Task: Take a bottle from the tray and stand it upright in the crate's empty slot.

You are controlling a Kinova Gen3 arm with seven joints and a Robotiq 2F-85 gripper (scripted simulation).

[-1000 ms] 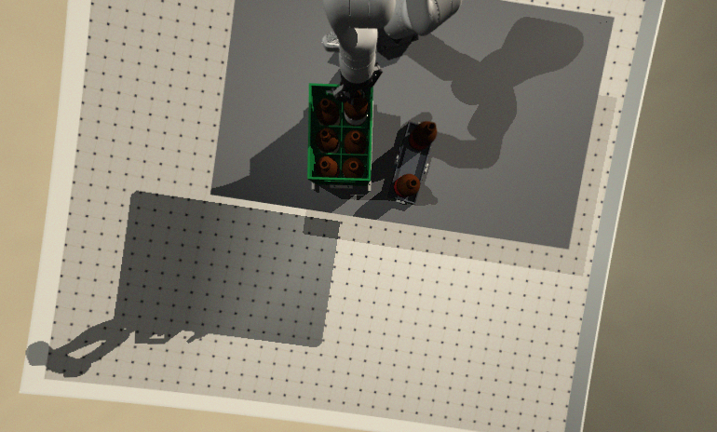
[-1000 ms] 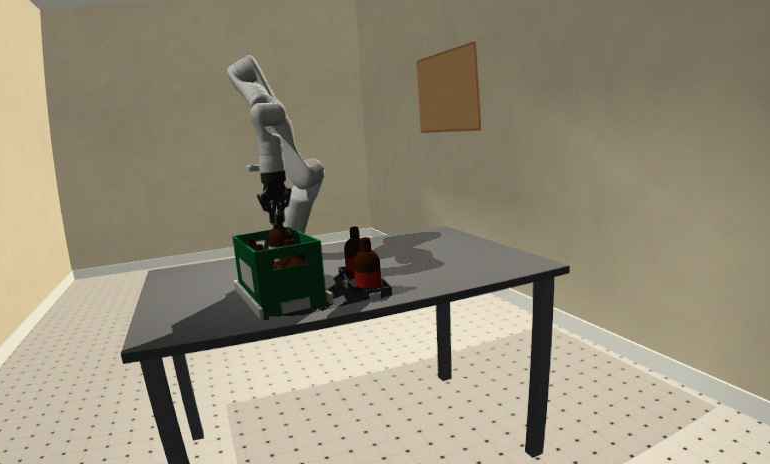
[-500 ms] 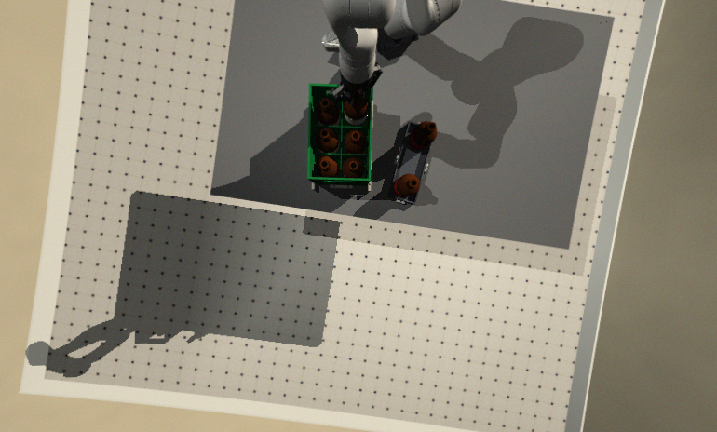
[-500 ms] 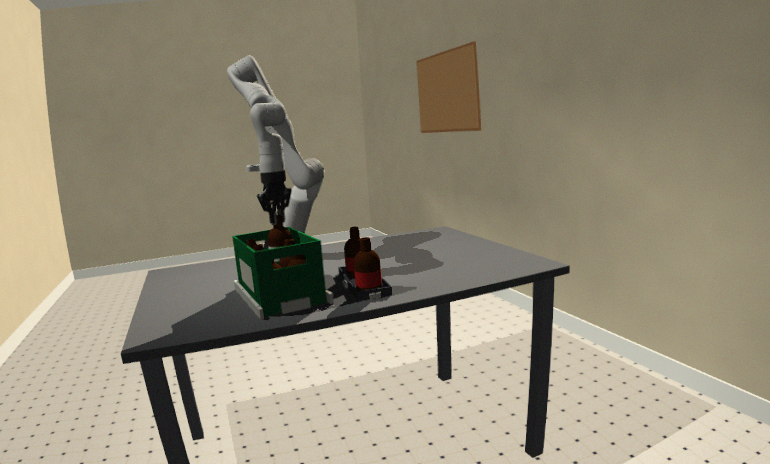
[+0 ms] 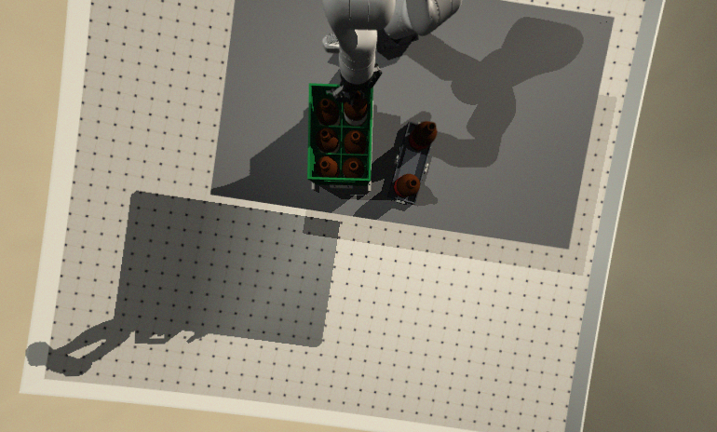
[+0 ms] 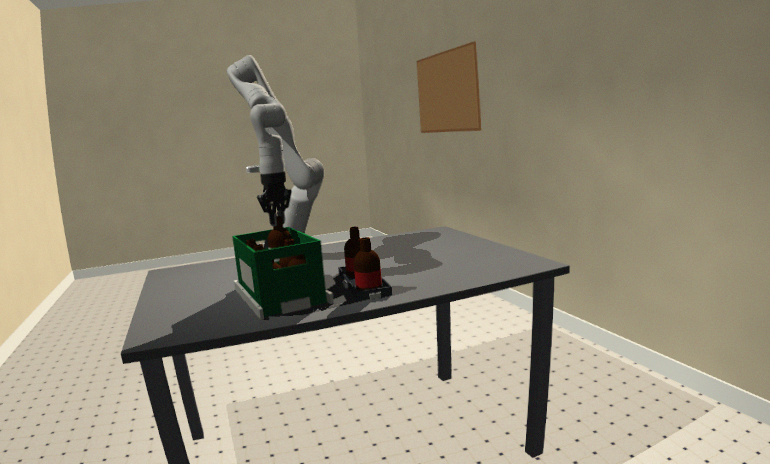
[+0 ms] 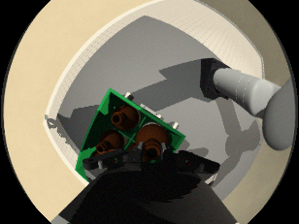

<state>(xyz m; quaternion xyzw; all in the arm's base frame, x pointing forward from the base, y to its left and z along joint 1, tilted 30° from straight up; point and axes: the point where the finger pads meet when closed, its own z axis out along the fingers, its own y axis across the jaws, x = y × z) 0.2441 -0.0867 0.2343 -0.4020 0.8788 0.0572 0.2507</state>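
A beige-walled room with dotted tile floor (image 6: 376,415) holds a dark grey table (image 6: 480,259). Directly below the jaws stands the green plastic crate (image 6: 295,282); the black gripper (image 6: 275,216) pinches a brown glass bottle (image 5: 355,109) by its neck, still partly raised in the crate's corner slot.

Six bottles filled every slot of the green crate (image 5: 313,134), leaving only narrow gaps between their necks and the dividers. The gripper (image 5: 355,97) stood over the slot nearest the arm, clamped on the neck of a bottle (image 5: 355,111) there, and blocked access from above. Just beside the crate, the tray (image 5: 413,160) carried a bottle at each end (image 5: 423,134) (image 5: 407,184), with open room between them. A narrow lane separated crate and tray. The table (image 6: 491,259) beyond the tray lay open to approach.
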